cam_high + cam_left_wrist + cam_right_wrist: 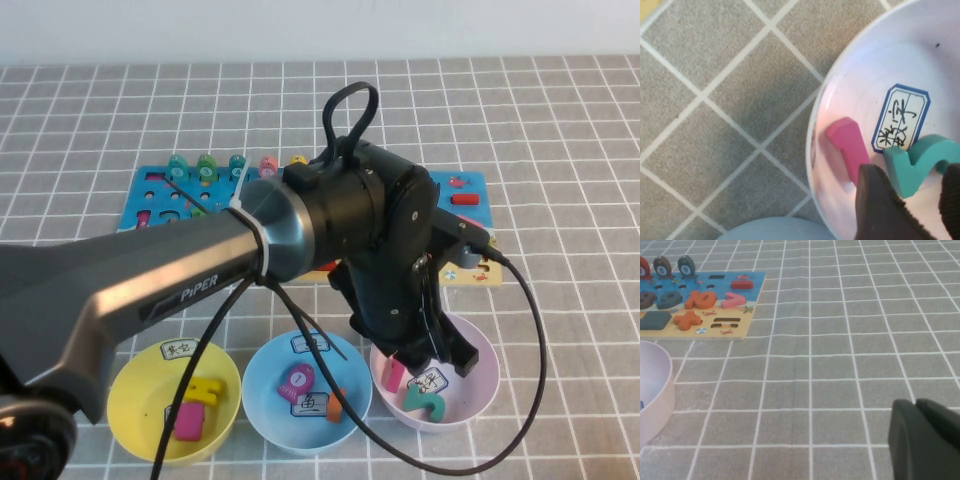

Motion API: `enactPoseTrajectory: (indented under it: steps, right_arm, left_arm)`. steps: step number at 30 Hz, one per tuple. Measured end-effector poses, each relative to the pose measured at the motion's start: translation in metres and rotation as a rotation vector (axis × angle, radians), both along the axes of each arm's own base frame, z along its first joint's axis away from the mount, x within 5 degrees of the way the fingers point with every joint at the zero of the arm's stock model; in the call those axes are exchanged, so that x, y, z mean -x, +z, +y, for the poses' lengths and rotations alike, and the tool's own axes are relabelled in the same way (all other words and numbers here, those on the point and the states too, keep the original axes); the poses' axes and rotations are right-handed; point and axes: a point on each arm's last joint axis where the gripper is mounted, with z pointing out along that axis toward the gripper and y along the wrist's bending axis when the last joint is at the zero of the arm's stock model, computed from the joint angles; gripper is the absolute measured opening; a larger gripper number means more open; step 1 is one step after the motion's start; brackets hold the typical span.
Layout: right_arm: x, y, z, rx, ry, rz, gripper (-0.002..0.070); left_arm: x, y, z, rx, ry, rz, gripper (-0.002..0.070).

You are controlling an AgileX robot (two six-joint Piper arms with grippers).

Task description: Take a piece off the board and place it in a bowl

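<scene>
Over the pink bowl (478, 372) at the near right of the row, the left gripper (437, 352) hangs with its dark fingers (879, 207) spread to either side of the teal piece (919, 161), which lies on the bowl's floor beside a pink piece (850, 148) and partly over the white label (901, 118). Nothing pinches the numeral; my reading is that it has been let go and the drop is done, so the arm need only lift clear. Beyond it, the light blue bowl (262, 385) and yellow bowl (135, 395) hold other pieces, sorted by kind perhaps. Behind the arm lies the board (160, 195), largely hidden. The right gripper (925, 440) sits low over bare table, well apart; its fingers are shut
</scene>
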Motion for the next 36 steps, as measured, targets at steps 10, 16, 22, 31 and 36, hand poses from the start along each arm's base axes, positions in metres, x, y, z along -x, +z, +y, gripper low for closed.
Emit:
enactPoseTrajectory:
  steps: [10,16,22,31,36]
  right_arm:
    - [0.000,0.000,0.000,0.000,0.000,0.000,-0.0017]
    - [0.000,0.000,0.000,0.000,0.000,0.000,-0.0017]
    - [0.000,0.000,0.000,0.000,0.000,0.000,-0.0017]
    - [0.000,0.000,0.000,0.000,0.000,0.000,-0.0017]
    - [0.000,0.000,0.000,0.000,0.000,0.000,-0.0017]
  left_arm:
    - [-0.001,0.010,0.000,-0.024,-0.079,-0.022,0.0231]
    - [-0.002,0.039,0.001,-0.008,-0.120,-0.062,0.0055]
    - [0.008,0.082,0.022,0.025,-0.109,-0.179,0.0004]
    - [0.059,0.131,0.096,0.157,0.012,-0.364,0.0000]
    - [0.092,0.131,0.147,0.237,0.107,-0.485,0.0000]
